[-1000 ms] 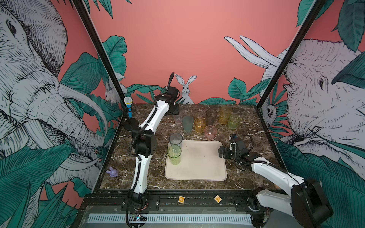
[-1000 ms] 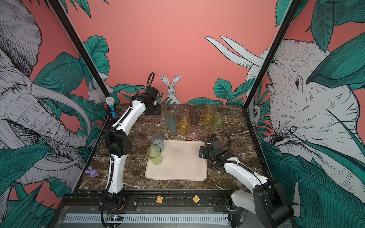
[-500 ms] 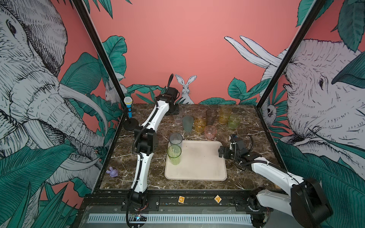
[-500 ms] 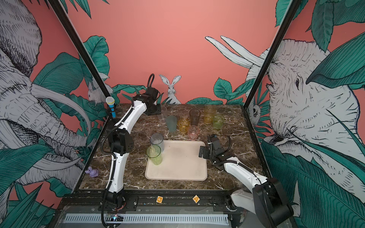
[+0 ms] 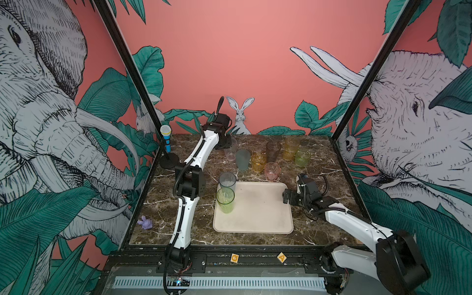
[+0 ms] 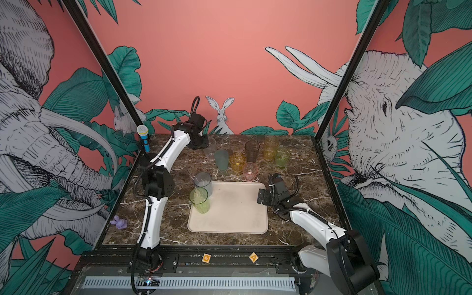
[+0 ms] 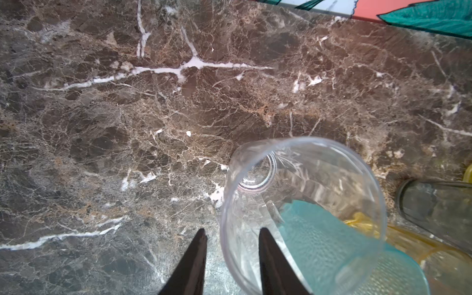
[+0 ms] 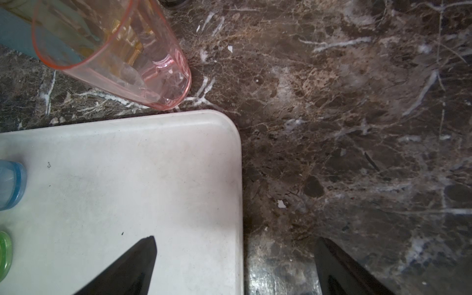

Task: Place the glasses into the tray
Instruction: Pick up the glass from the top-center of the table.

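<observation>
Since a second ago, the left arm's elbow has swung slightly while its wrist stayed at the back of the surface (image 5: 158,217), and the left claw (image 7: 232,229) has been drawing its fingers in. The right arm has not shifted, and none of the glasses has moved.

From the left wrist camera, the claw straddles the rim of the clear glass (image 7: 306,178), one finger outside the wall and one inside. I see a gap on each side of the wall, so I judge the fingers are apart and not yet clamped. This reads to me as the start of the third pick, with a lift to come once the pinch lands. A thin clear wall gripped at the rim could slip or tip into the frosted teal glass (image 5: 242,159) just beside it.

The right claw (image 8: 235,238) is spread wide and holds nothing. It hangs over the far right corner of the tray (image 5: 255,204), one finger above the tray and one above the marble.

I count nine glasses. Two stand in the tray at its left edge, a tall grey glass (image 5: 227,180) and a tall green glass (image 5: 225,200). Seven wait on the surface behind the tray:
- clear
- teal
- amber glass (image 5: 258,162)
- smoky brown glass (image 5: 273,151)
- yellow glass (image 5: 290,149)
- short green glass (image 5: 302,157)
- pink glass (image 5: 272,171), nearest the tray's back edge
</observation>
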Tool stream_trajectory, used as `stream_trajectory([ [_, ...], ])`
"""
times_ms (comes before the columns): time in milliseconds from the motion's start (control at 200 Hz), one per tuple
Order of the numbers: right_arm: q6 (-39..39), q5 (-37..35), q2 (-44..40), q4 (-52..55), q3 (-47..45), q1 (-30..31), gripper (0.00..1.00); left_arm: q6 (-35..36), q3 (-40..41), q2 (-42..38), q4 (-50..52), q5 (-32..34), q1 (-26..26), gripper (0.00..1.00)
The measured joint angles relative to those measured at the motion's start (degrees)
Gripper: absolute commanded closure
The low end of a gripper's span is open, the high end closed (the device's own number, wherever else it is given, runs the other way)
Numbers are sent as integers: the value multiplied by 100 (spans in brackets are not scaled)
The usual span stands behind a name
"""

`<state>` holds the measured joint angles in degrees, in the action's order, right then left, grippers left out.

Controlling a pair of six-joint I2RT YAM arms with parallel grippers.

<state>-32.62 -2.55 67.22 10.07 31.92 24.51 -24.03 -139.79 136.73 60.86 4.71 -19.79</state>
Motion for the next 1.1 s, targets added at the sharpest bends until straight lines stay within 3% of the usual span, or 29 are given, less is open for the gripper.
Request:
stream_trajectory([
  [155, -4, 2, 0, 0, 0, -9, 1, 0, -50, 92, 2, -2, 13, 65],
  [740, -17, 2, 0, -2, 0, -31, 1, 31, -177, 144, 2, -85, 35, 91],
  [1100, -20, 2, 0, -4, 0, -31, 1, 103, -170, 138, 44, -101, 57, 100],
])
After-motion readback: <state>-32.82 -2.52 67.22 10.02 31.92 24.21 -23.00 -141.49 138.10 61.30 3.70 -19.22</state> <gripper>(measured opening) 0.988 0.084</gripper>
